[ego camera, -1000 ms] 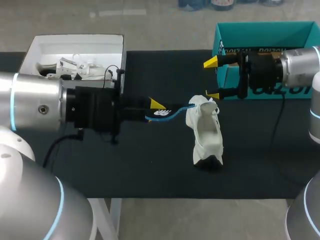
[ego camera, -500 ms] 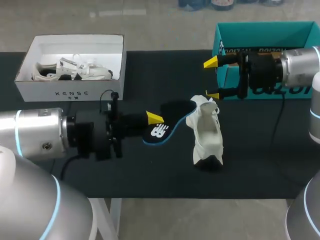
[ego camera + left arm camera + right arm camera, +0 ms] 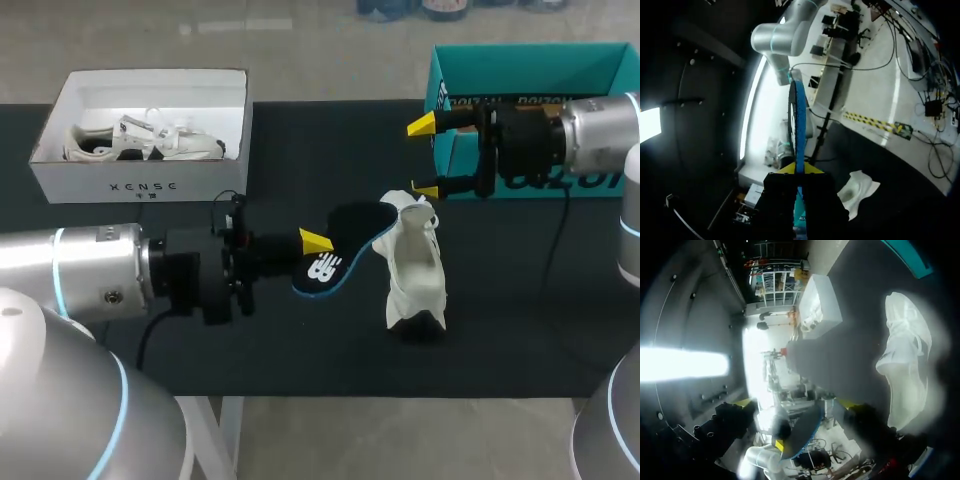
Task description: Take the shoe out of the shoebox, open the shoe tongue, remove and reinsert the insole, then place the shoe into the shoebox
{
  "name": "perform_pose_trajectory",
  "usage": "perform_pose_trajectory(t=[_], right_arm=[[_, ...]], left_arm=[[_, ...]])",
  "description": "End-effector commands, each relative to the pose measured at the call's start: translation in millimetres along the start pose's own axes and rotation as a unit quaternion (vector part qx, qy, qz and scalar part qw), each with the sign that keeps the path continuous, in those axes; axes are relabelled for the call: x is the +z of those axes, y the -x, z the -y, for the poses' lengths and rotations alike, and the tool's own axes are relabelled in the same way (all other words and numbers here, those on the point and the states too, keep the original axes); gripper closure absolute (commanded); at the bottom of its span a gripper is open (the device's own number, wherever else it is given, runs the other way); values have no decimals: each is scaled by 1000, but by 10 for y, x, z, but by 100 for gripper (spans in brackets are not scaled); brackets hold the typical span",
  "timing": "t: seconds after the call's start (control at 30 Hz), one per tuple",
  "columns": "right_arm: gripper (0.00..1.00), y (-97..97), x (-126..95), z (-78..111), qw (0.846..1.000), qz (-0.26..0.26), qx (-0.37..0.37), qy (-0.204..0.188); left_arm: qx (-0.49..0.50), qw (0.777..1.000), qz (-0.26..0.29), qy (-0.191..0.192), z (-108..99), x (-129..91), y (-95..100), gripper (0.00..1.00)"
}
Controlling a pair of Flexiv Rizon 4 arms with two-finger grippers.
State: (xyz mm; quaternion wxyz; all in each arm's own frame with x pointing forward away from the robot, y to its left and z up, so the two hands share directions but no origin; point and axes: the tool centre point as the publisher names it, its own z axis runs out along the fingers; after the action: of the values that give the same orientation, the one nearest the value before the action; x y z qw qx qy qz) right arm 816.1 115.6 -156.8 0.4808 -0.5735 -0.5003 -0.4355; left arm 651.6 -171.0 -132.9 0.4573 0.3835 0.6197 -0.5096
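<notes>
A white shoe [image 3: 415,265] stands on the black table [image 3: 300,350], its opening turned to the left. My left gripper [image 3: 315,243] is shut on the heel end of a black insole [image 3: 338,250] with a blue edge and a white logo. The insole's far end is in the air, clear of the shoe. The left wrist view shows the insole [image 3: 799,120] edge-on between my left gripper's [image 3: 799,172] yellow tips, with the shoe [image 3: 857,190] beside it. My right gripper [image 3: 424,158] hangs open above and behind the shoe, in front of the teal shoebox [image 3: 530,60]. In the right wrist view the shoe [image 3: 907,355] lies ahead.
A white box [image 3: 150,185] with another white shoe [image 3: 140,138] in it stands at the back left. The teal shoebox fills the back right corner, close behind my right arm.
My left arm dropped with the insole. The insole turned from edge-on to showing its logo face. The right arm and shoe stayed still.
</notes>
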Motion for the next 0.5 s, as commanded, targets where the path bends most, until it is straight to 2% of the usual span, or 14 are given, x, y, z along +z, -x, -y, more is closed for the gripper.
perform_pose_trajectory(t=[0.03,0.3,0.5], right_arm=[[0,0,11,10,1000,0,0,2],[0,0,11,10,1000,0,0,2],[0,0,11,10,1000,0,0,2]], left_arm=[[15,1000,1,3,-146,235,70,100],[45,999,-10,26,-223,288,209,100],[51,998,-14,32,-389,387,198,100]])
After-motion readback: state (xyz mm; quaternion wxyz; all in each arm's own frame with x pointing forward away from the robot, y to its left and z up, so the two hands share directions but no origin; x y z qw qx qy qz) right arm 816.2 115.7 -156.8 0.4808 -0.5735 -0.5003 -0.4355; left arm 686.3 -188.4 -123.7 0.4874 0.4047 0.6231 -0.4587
